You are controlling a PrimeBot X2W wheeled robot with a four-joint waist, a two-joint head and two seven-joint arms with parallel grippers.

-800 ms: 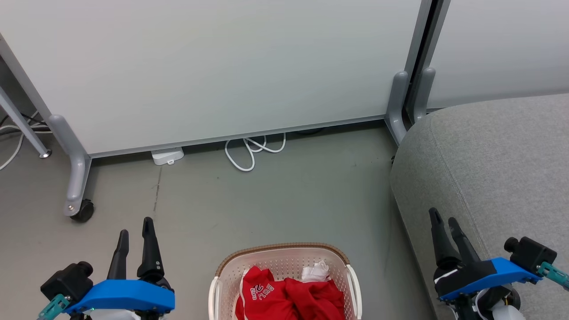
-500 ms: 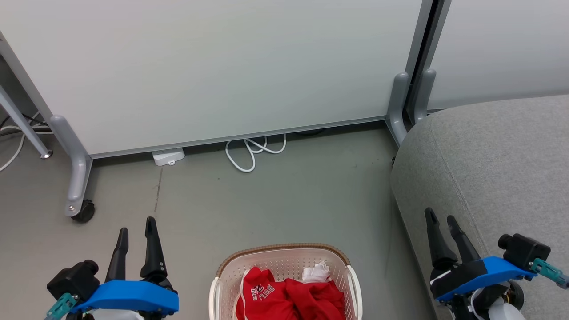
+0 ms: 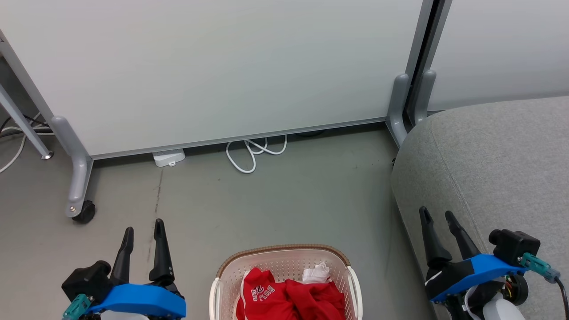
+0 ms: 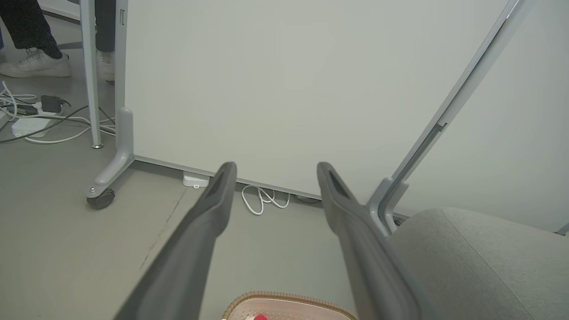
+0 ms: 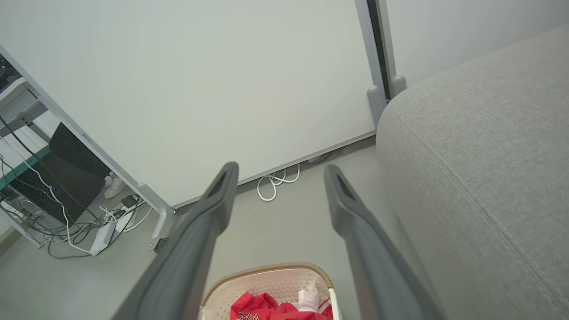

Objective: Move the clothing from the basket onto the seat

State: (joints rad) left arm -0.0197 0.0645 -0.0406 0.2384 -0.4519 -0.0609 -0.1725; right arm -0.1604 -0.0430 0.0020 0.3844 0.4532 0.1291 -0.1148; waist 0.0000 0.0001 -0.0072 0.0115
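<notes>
The red jerseys (image 3: 291,298), with a white piece among them, lie crumpled in the white laundry basket (image 3: 280,247). It stands on the floor (image 3: 284,200) between the two arms and near the grey sofa (image 3: 498,169) on the robot's right, probably so either arm can reach the pile and carry it a short way. The left gripper (image 3: 143,226) hangs over bare floor beside the basket and the right gripper (image 3: 435,211) at the sofa's front edge. Both have their jaws spread wide and empty, apparently readied for a first reach down, and no garment lies on the seat yet.
</notes>
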